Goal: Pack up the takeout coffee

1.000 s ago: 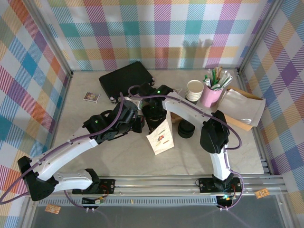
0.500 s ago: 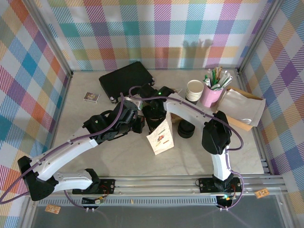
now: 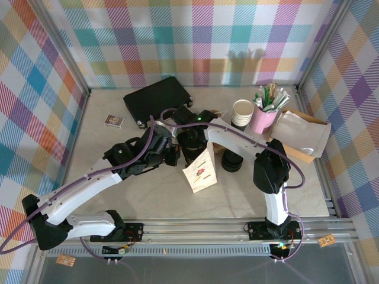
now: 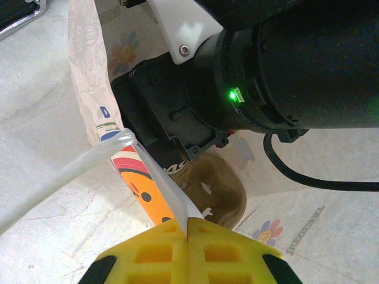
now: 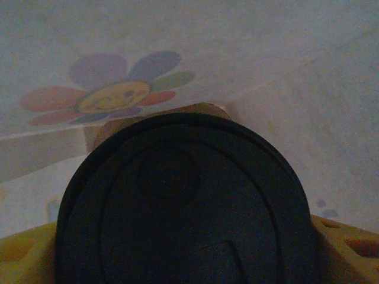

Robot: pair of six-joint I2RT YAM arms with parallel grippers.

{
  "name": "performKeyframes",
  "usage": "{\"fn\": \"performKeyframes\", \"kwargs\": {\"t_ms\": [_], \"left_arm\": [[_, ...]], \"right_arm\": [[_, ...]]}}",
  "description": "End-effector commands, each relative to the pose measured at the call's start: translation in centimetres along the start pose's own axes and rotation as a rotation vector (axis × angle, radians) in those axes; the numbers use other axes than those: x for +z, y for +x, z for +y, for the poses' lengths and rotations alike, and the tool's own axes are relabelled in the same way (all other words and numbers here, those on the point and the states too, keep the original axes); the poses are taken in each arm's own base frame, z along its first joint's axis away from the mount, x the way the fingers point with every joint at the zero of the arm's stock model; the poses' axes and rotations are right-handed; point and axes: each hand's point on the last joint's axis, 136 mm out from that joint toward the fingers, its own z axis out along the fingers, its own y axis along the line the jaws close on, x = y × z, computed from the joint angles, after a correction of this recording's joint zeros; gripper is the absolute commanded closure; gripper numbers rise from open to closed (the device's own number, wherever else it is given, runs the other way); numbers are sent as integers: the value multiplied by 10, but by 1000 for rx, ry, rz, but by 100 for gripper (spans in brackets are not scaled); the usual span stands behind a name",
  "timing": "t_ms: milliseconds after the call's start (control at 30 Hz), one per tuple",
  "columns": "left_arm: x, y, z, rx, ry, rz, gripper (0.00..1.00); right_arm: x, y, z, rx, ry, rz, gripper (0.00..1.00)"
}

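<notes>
While left fingers [image 4: 161,235] pinch bag [image 4: 87,89] | takeout coffee [image 5: 177,204] between right fingers [image 5: 342,245]

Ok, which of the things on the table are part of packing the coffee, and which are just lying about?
In the job: the takeout coffee, lidded, inside the flower-print paper bag, whose edge the left gripper pinches.

Lying about: stack of black lids, white cups, pink cup of sticks and straws, black case, small card, pale pouches.
</notes>
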Motion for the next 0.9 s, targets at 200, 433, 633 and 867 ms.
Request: {"fn": "performKeyframes", "kwargs": {"t_ms": [200, 433, 633, 867], "left_arm": [[-6, 11, 1, 29, -12, 39, 100], [-6, 11, 1, 25, -11, 36, 100], [-5, 10, 0, 24, -7, 36, 100], [-3, 10, -1, 24, -5, 37, 100]], "right_arm": [[14, 26, -12, -34, 56, 110, 16], [10, 28, -10, -36, 43, 121, 14], [6, 27, -8, -45, 29, 121, 9], [3, 26, -9, -52, 25, 122, 5]]}}
